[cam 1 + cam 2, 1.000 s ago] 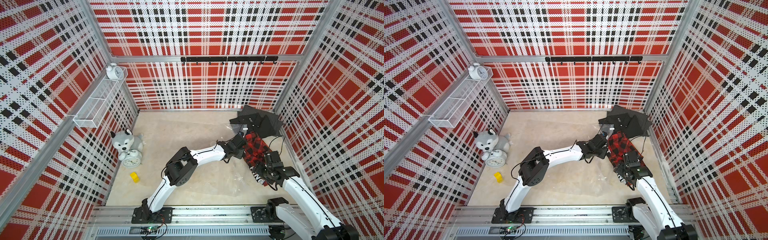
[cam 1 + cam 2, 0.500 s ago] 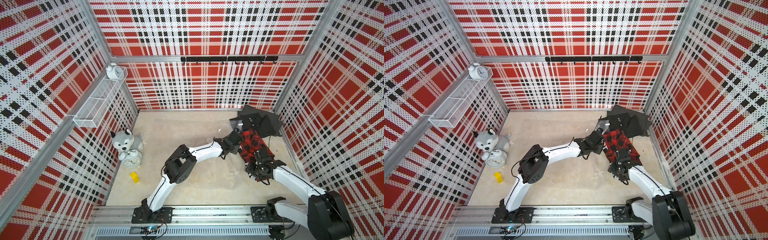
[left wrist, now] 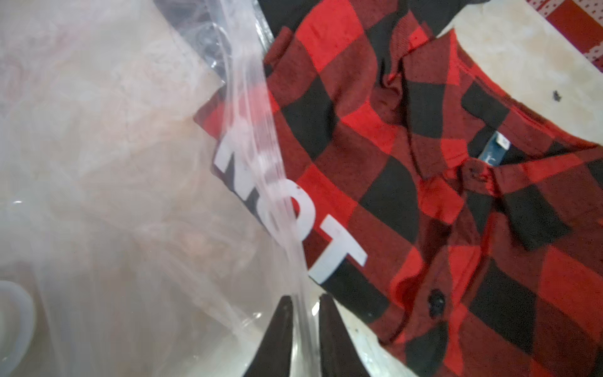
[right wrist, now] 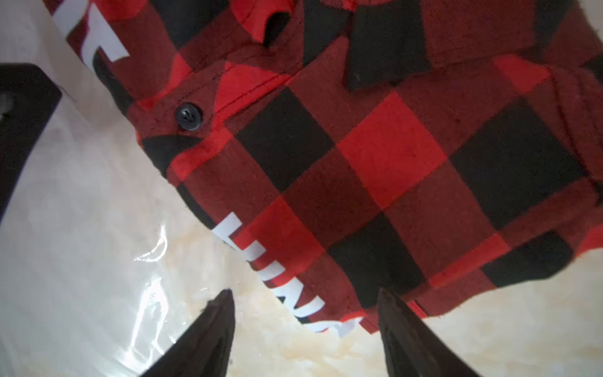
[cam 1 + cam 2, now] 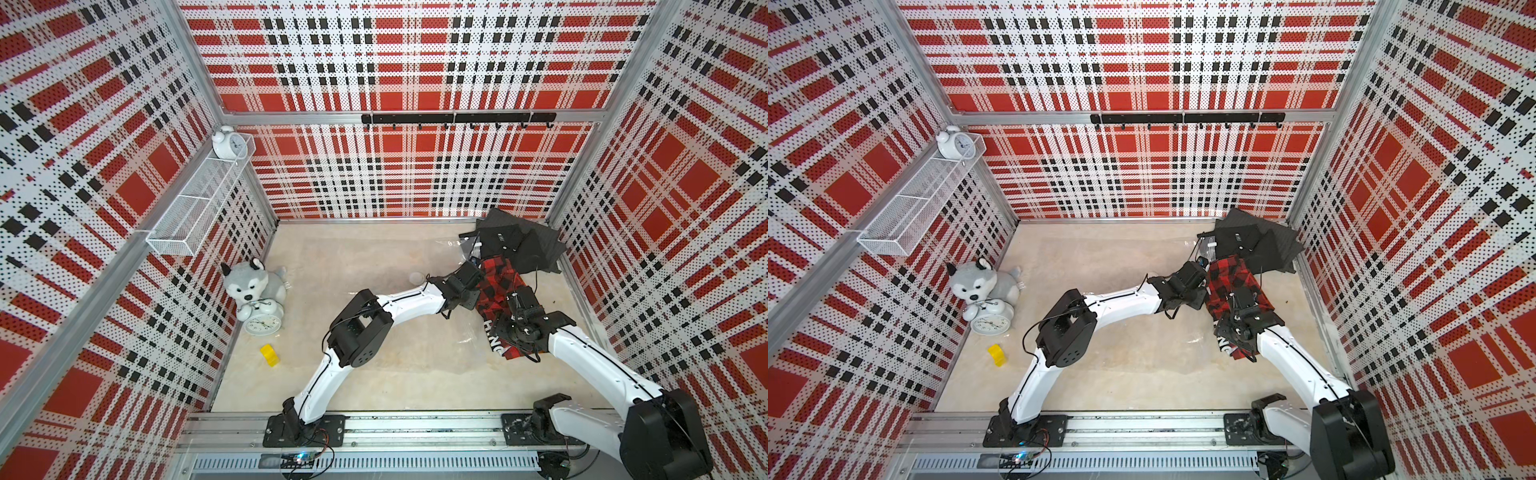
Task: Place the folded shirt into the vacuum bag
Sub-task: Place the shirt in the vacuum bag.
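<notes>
Lying at the right of the floor (image 5: 374,374) in both top views, the folded shirt (image 5: 496,286) (image 5: 1233,278) adjoins the vacuum bag (image 5: 409,268). In the left wrist view, the left gripper (image 3: 303,303) stands barely parted around the bag's edge film, and whether it pinches the film cannot be told. In the right wrist view, the right gripper (image 4: 305,300) is spread wide and empty, flanking the shirt's lettered hem.

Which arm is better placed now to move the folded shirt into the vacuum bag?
Right, probably. The right gripper hangs open over the edge of the folded shirt; the left gripper has the film of the vacuum bag between its jaws.
</notes>
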`<state>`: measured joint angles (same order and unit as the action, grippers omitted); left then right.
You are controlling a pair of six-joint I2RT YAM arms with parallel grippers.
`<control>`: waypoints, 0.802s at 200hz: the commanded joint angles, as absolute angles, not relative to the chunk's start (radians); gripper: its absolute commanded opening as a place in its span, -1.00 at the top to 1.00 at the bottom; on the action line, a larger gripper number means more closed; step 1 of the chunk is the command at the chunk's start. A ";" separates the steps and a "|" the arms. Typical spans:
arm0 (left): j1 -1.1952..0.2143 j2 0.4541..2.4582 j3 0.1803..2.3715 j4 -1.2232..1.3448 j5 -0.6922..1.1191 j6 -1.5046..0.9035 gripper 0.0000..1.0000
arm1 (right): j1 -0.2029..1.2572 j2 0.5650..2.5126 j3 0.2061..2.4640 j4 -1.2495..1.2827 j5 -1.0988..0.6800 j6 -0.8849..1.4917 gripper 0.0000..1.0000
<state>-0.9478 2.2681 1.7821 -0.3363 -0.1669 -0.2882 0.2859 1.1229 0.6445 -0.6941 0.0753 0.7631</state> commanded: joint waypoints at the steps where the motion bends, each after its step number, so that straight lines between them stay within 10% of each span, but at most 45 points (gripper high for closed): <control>1: -0.951 2.294 1.797 -0.342 -0.127 -0.311 0.58 | 0.291 1.132 0.659 -0.731 0.097 0.727 -0.43; 35: -0.972 2.233 1.741 -0.319 -0.090 -0.354 0.20 | 0.305 1.200 0.673 -0.704 0.067 0.693 -0.37; 160: -1.034 2.086 1.537 -0.252 -0.097 -0.463 0.18 | 0.374 1.263 0.692 -0.700 0.128 0.695 -0.34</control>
